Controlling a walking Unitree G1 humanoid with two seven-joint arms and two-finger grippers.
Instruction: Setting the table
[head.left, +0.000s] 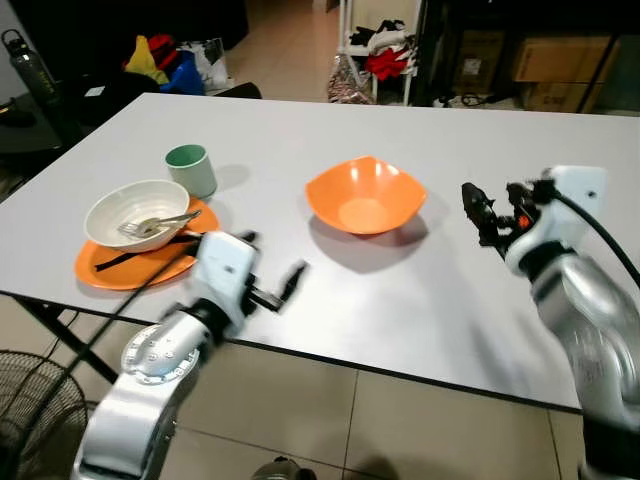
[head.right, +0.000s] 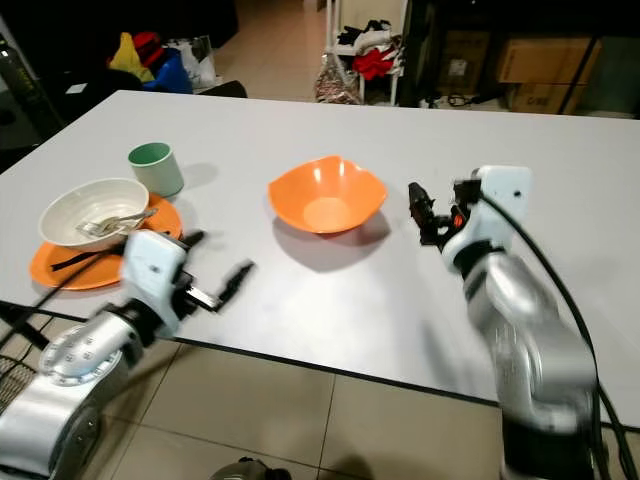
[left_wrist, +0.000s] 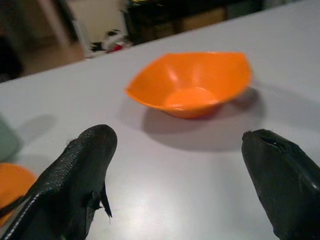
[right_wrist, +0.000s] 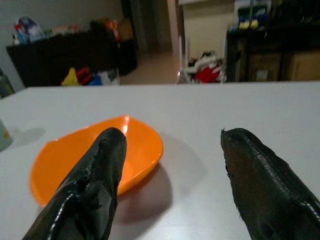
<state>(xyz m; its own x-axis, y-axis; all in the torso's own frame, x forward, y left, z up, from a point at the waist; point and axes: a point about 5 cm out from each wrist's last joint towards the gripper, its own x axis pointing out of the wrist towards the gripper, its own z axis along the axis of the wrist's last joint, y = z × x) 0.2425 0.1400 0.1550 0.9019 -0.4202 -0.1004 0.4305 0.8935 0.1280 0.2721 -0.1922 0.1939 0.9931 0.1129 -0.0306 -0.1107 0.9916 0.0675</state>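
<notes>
Both eye views look forward and down from the head across the table (head.left: 420, 290); each wrist view sits a hand's length above the tabletop, facing the shared orange bowl (left_wrist: 192, 82).

Lots of orange on a pale grey worktop (head.left: 420, 300)

Orange bowl (head.left: 365, 195), orange plate (head.left: 120, 262) under a white bowl (head.left: 135, 208), green cup (head.left: 191, 169), black-fingered claws.
</notes>
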